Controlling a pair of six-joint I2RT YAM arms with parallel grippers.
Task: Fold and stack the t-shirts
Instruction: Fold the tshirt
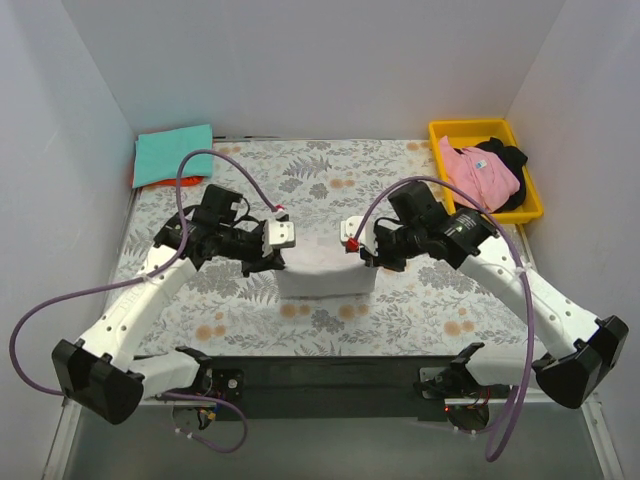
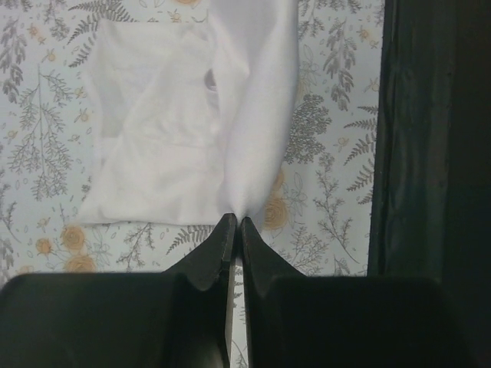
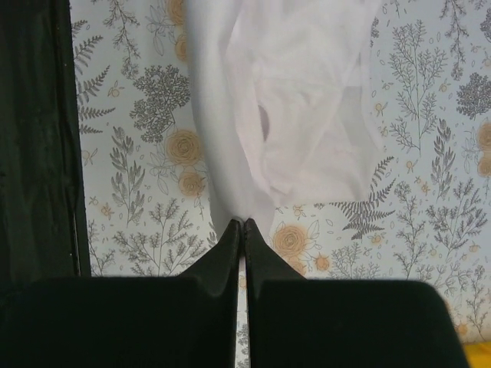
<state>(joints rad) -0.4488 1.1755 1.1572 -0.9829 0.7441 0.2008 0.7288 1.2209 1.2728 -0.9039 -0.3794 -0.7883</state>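
Observation:
A white t-shirt (image 1: pixel 326 277) hangs partly folded between my two grippers over the middle of the floral cloth. My left gripper (image 1: pixel 277 262) is shut on its left edge, seen in the left wrist view (image 2: pixel 236 219) with the white cloth (image 2: pixel 192 130) hanging below. My right gripper (image 1: pixel 368 260) is shut on its right edge, seen in the right wrist view (image 3: pixel 244 222) with the cloth (image 3: pixel 284 100) draping down. A folded teal t-shirt (image 1: pixel 173 153) lies on an orange one at the back left. A pink t-shirt (image 1: pixel 482 172) and a black one (image 1: pixel 510 155) lie in the bin.
The yellow plastic bin (image 1: pixel 440 131) stands at the back right. The grey-and-orange floral table cloth (image 1: pixel 330 190) covers the table. A black strip (image 1: pixel 320 372) runs along the near edge between the arm bases. White walls close in the back and sides.

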